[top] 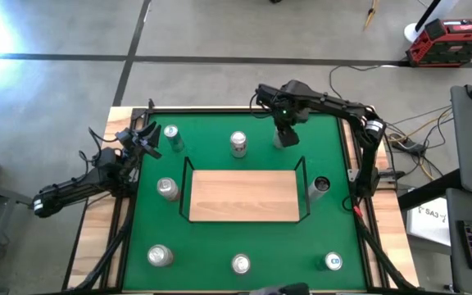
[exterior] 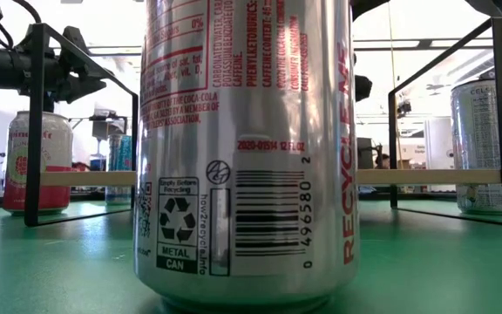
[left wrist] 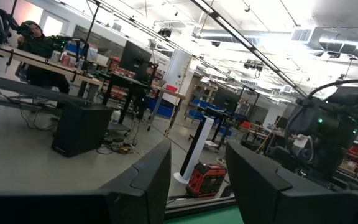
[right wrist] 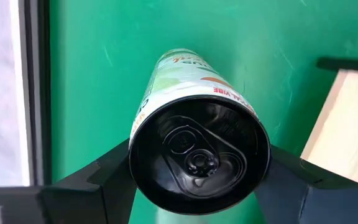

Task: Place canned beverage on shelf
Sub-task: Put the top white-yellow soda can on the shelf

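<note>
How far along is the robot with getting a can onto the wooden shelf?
Nothing is shelved yet: the shelf board is bare. In hand: the right tool is part open at a can standing on the green table, beyond the shelf's far edge. Left: gripping it, carrying it over the rail and setting it down. The left tool waits, part open.

the shelf (top: 244,195) lies mid-table. behind it stand a can (top: 238,144) and, to that can's right, the can (top: 283,139) under the right gripper (top: 286,138), on the table. off the shelf's left end: one can (top: 167,189) beside it, another (top: 171,136) further back, near the left gripper (top: 147,141). a can (top: 319,187) touches the shelf's right rail. three cans (top: 242,264) line up in front.
</note>
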